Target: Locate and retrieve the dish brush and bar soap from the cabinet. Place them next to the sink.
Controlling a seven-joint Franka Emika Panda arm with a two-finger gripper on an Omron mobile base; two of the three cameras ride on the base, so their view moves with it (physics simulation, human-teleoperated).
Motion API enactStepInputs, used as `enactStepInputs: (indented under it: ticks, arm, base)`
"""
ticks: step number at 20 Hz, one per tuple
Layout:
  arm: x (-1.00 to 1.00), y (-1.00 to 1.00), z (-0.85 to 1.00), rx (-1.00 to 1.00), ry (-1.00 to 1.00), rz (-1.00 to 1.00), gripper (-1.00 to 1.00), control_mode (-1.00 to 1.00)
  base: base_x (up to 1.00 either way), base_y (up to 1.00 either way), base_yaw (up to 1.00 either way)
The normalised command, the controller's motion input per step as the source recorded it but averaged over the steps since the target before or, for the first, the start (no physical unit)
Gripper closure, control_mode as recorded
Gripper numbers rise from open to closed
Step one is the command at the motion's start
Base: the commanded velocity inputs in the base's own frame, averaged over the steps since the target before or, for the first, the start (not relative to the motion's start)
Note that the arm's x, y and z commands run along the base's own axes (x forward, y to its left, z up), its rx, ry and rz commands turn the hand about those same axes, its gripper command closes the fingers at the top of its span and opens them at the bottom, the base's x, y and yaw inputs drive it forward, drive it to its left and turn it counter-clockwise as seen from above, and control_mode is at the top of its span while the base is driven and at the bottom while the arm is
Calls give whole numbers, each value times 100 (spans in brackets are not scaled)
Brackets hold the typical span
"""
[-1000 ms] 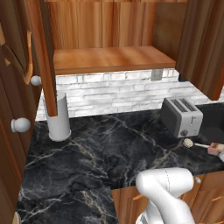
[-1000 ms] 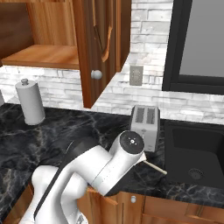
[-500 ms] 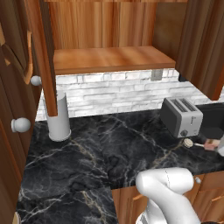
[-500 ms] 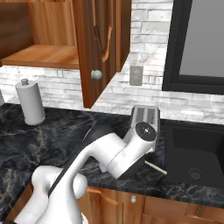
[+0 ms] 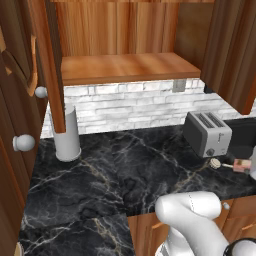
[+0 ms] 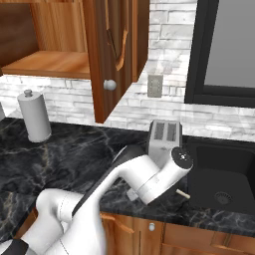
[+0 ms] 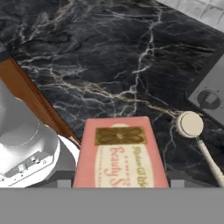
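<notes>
The bar soap (image 7: 120,153) bears pink script, legible only as "Beauty"

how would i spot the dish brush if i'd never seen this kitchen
Find the silver toaster on the black marble counter. The brush lies in front of it, by the counter's edge. It is cream with a round head and thin handle, unlike the pink soap beside it.

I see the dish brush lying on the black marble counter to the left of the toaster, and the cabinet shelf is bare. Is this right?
Not quite. The dish brush lies on the counter in front of the toaster, toward its right end, not to its left, as the left base view shows. The cabinet shelf is indeed bare.
</notes>
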Motion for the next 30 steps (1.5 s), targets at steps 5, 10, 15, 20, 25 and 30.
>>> enactStepInputs:
  ticks: [5, 10, 15, 20, 25, 30]
  arm:
    - [16, -20, -29, 0, -10, 9, 100, -100]
    - [8, -6, -23, 0, -3, 9, 100, -100]
    - [18, 0, -16, 0, 12, 10, 100, -100]
    - [24, -18, -26, 0, 8, 9, 100, -100]
    - [13, -28, -32, -1, -3, 8, 100, -100]
    - [2, -20, -26, -3, -7, 6, 100, -100]
  base:
    - [0, 0, 0]
    - [0, 0, 0]
    - [0, 0, 0]
    - [0, 0, 0]
    - [0, 0, 0]
    - [0, 0, 0]
